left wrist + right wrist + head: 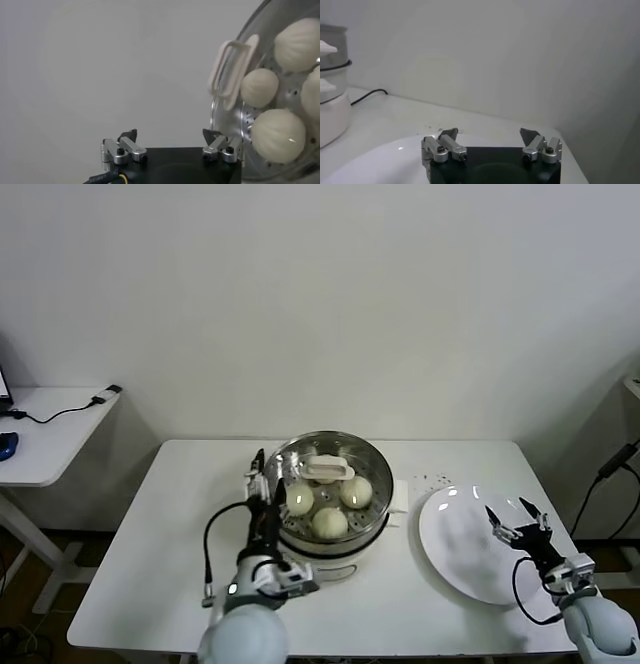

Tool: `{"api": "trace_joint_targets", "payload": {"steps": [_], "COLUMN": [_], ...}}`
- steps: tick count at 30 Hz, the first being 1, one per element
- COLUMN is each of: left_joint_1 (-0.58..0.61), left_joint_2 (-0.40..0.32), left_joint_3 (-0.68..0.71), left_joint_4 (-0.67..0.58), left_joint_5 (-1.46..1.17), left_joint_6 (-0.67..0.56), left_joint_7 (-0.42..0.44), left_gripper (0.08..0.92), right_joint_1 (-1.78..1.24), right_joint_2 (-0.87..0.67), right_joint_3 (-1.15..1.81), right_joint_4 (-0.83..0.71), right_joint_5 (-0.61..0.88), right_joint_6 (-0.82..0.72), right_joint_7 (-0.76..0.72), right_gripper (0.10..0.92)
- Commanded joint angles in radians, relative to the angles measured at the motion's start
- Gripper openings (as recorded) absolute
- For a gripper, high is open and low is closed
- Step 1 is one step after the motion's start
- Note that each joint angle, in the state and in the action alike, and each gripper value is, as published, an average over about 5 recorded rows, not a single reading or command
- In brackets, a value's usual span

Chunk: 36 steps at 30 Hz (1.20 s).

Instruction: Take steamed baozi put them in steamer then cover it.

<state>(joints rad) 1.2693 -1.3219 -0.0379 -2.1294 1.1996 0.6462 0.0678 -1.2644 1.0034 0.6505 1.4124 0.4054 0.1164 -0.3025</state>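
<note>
Closing stage of the task. The four baozi [328, 522] are lying on the perforated tray of the steamer [372, 461], and the cover [327, 470], glass with a whitish handle, is resting over them on the pot's rim. The left gripper [257, 481] is standing at the steamer's left edge with its jaws spread wide and nothing between them; in the left wrist view one fingertip [214, 137] is sitting just beside the cover's metal rim, whether touching cannot be told. The right gripper [518, 522] is waiting over the plate [450, 549], jaws likewise released and empty, well apart from the steamer. The plate is carrying no buns. Judged from this, loading and covering look done. The next move calls only for the left arm to draw clear of the rim without nudging the cover; whether the cover is seated squarely cannot be told.
</note>
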Motion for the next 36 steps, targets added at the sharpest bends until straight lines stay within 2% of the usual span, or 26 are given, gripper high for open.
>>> {"api": "trace_joint_targets", "payload": {"steps": [1,7,12,17,24,36], "left_joint_1": [0.264,0.333,0.377,0.420,0.471,0.467], "left_joint_2": [0.052,-0.033,-0.088,-0.126,-0.133,-0.131], "left_joint_3": [-0.477,-0.696,-0.775,-0.792,-0.774,-0.746], "left_joint_4": [-0.096,-0.062,0.006,0.056,0.071,0.056], "left_joint_5": [-0.716,-1.094,-1.278,-1.352,-1.384,-1.330], "left_joint_6": [-0.515,-0.637,-0.686,-0.713,-0.735,-0.737], "left_joint_7": [-0.192,-0.158,-0.129,-0.097,-0.058,-0.045], "left_gripper": [0.823,0.823,0.823,0.823,0.823,0.823], "right_joint_1": [-0.015,-0.032,-0.047,-0.073,-0.121,-0.167], "right_joint_2": [0.016,0.035,0.048,0.055,0.067,0.074], "right_joint_3": [0.011,0.019,0.027,0.042,0.071,0.102], "right_joint_4": [0.059,0.092,0.113,0.138,0.170,0.191], "right_joint_5": [-0.005,-0.026,-0.025,-0.022,0.009,0.047], "right_joint_6": [-0.005,-0.005,-0.004,-0.003,0.007,0.019], "right_joint_7": [0.018,0.020,0.019,0.012,-0.005,-0.021], "right_gripper": [0.823,0.823,0.823,0.823,0.823,0.823]}}
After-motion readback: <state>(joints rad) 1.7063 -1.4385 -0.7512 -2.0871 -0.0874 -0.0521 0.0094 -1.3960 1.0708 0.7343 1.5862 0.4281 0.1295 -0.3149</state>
